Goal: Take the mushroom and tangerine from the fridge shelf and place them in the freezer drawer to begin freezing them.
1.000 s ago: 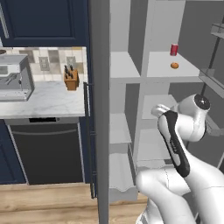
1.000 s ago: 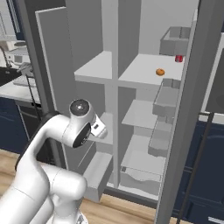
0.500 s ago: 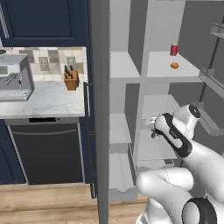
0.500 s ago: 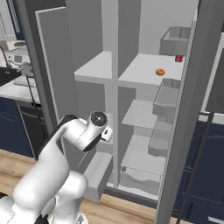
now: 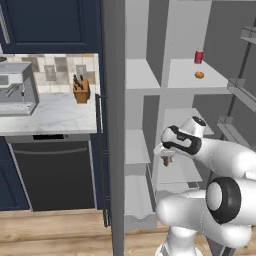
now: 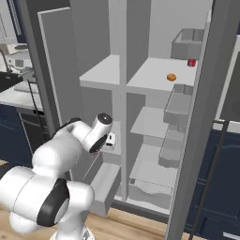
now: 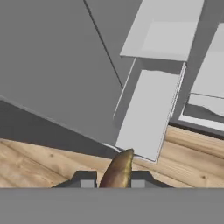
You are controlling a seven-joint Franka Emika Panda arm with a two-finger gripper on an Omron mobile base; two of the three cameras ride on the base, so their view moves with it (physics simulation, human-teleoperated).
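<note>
My gripper (image 7: 114, 183) is shut on the mushroom (image 7: 119, 168), a dull reddish-brown lump that sticks out between the fingertips. In the left base view the gripper (image 5: 167, 161) hangs in front of the left edge of the fridge's wide column, at mid height. Below it lies the freezer drawer (image 5: 137, 202), pulled out near the floor and seen from above as a long pale bin (image 7: 148, 116). The tangerine (image 5: 199, 75) sits on the upper fridge shelf (image 5: 185, 84) in the wide column, far above the gripper. From the right base view the tangerine (image 6: 171, 77) lies near that shelf's right end.
A red can (image 5: 198, 56) stands behind the tangerine. Railed door racks (image 6: 177, 105) line the open fridge door on the right. A divider wall (image 5: 162, 95) separates the two columns. Left of the fridge is a counter (image 5: 50, 112) with a knife block (image 5: 80, 91).
The arm has shifted, carrying the gripper only a little way. The gripper has stayed shut on the mushroom.
</note>
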